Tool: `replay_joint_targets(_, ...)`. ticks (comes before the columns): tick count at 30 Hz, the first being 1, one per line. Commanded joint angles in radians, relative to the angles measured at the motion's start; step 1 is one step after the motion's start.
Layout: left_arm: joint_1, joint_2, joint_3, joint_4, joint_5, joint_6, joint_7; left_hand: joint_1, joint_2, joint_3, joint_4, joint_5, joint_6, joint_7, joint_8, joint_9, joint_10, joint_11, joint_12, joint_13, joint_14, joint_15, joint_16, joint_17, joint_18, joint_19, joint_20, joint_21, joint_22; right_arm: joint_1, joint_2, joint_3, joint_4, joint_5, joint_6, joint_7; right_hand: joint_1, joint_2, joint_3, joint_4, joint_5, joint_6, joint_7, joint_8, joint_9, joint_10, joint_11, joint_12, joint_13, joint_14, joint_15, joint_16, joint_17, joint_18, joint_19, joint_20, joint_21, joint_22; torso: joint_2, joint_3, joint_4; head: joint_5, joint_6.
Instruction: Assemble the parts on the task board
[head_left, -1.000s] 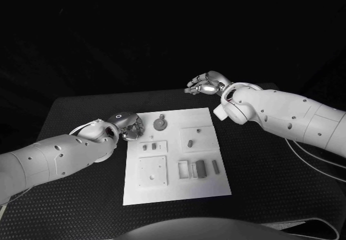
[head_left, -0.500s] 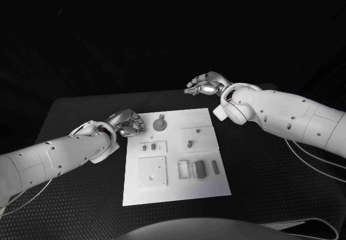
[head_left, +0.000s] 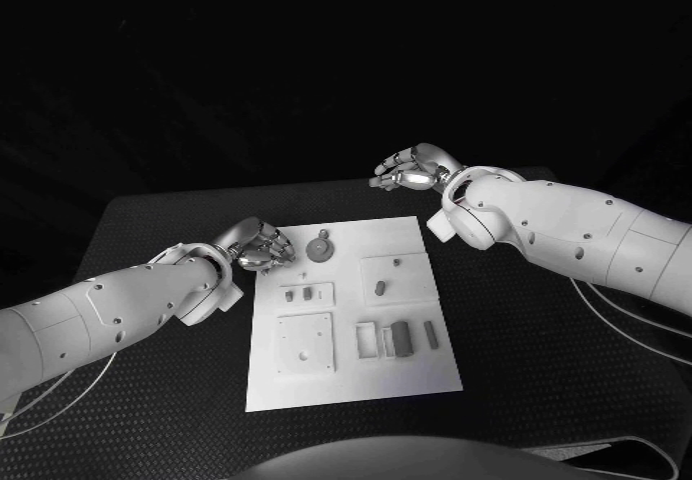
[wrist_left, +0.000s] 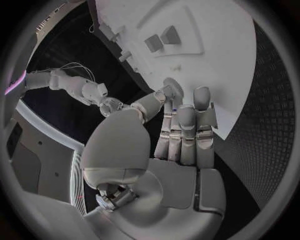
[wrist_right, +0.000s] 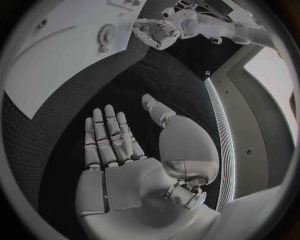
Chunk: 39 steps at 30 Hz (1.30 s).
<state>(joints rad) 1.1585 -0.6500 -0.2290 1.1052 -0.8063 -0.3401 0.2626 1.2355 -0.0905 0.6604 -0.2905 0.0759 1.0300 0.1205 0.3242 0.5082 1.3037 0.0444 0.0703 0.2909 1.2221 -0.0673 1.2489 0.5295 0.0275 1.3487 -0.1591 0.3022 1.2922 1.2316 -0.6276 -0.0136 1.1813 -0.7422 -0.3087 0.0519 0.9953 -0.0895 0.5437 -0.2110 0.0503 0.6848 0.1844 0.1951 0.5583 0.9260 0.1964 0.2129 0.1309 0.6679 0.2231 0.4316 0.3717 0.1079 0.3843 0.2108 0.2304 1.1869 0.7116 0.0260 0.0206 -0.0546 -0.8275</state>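
Note:
The white task board (head_left: 353, 385) lies in the middle of the black table. A round toothed part (head_left: 320, 245) rests near its far left corner; small parts (head_left: 303, 294), a peg (head_left: 381, 287) and oblong pieces (head_left: 398, 337) lie further down it. My left hand (head_left: 257, 245) hovers at the board's far left edge, beside the round part. In the left wrist view that hand (wrist_left: 181, 135) has bent fingers and an empty palm, its thumb reaching toward the round part (wrist_left: 173, 86). My right hand (head_left: 411, 168) is raised beyond the board's far edge; its palm (wrist_right: 115, 150) is flat and empty.
Black table surface (head_left: 159, 400) surrounds the board on every side. The right wrist view takes in the board (wrist_right: 50, 65), the round part (wrist_right: 105, 34) and my left hand (wrist_right: 155, 31) beside it. A cable (head_left: 635, 330) trails beside the right arm.
My left hand has edged a little farther from me along the board's left edge, and its forearm has swung inward. The right hand and the parts have stayed put.

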Motion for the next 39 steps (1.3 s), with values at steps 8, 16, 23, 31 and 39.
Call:
replay_joint_targets(8,0.000,0.012,0.000,0.003,-0.051,0.056,0.055,0.000,0.006,-0.012,0.000,-0.002,-0.009,0.000,-0.002,0.003,-0.003,0.002,0.000,0.022,-0.007,0.001,-0.003,0.002,0.054,-0.005,-0.005,-0.006,0.004,0.000,-0.002,0.000,0.000,0.000,0.012,0.005,-0.008,-0.002,-0.002,0.005,-0.002,-0.008,0.065,0.007,-0.002,0.004,0.000,-0.006,-0.002,0.006,0.003,-0.004,-0.002,-0.016,-0.006,0.000,-0.007,0.001,0.001,0.0006,0.0000,0.000,0.002)
replay_joint_targets(16,-0.004,0.031,0.000,-0.017,-0.088,0.055,0.064,-0.001,0.003,-0.020,0.000,-0.002,-0.011,0.000,-0.002,0.004,-0.004,0.002,0.000,0.024,-0.008,0.001,-0.002,0.004,0.054,-0.006,-0.005,-0.006,0.007,0.000,0.000,0.000,-0.001,0.000,0.014,0.005,-0.007,-0.002,-0.002,0.006,-0.002,-0.008,0.065,0.007,-0.002,0.004,0.000,-0.006,-0.003,0.006,0.003,-0.004,-0.002,-0.016,-0.006,0.000,-0.008,0.002,0.001,0.0007,-0.0016,0.001,0.001)
replay_joint_targets(23,-0.022,0.042,0.000,-0.040,-0.088,0.070,0.082,-0.002,0.005,-0.028,0.001,-0.006,-0.011,0.000,-0.002,0.006,-0.005,0.002,0.000,0.025,-0.007,0.001,0.001,0.006,0.054,-0.004,-0.005,-0.005,0.011,-0.001,-0.001,0.000,-0.002,0.001,0.015,0.005,-0.008,-0.002,-0.002,0.006,-0.002,-0.008,0.065,0.007,-0.002,0.004,0.000,-0.007,-0.004,0.007,0.003,-0.004,-0.002,-0.015,-0.006,0.000,-0.008,0.002,0.001,-0.0002,-0.0015,-0.003,-0.001)
replay_joint_targets(31,-0.026,0.055,0.000,-0.062,-0.087,0.073,0.086,-0.003,0.005,-0.035,0.000,-0.010,-0.011,0.000,-0.002,0.007,-0.005,0.002,0.000,0.026,-0.007,0.001,0.002,0.007,0.055,-0.003,-0.005,-0.004,0.014,-0.001,0.000,0.000,-0.001,0.001,0.017,0.006,-0.008,-0.002,-0.002,0.007,-0.002,-0.008,0.065,0.007,-0.003,0.005,0.000,-0.007,-0.005,0.007,0.003,-0.004,-0.002,-0.015,-0.006,0.000,-0.008,0.003,0.001,-0.0004,-0.0007,-0.005,0.000)
replay_joint_targets(39,-0.029,0.061,0.000,-0.051,-0.081,0.076,0.087,-0.003,0.007,-0.038,0.000,-0.010,-0.011,0.000,-0.002,0.008,-0.006,0.002,-0.001,0.027,-0.006,0.001,0.003,0.008,0.055,-0.002,-0.006,-0.004,0.016,-0.003,0.002,0.000,0.000,0.002,0.017,0.007,-0.008,-0.001,-0.002,0.007,-0.002,-0.008,0.065,0.008,-0.003,0.005,0.000,-0.007,-0.006,0.007,0.003,-0.004,-0.002,-0.015,-0.006,0.000,-0.009,0.003,0.000,0.0019,-0.0014,-0.006,0.003)
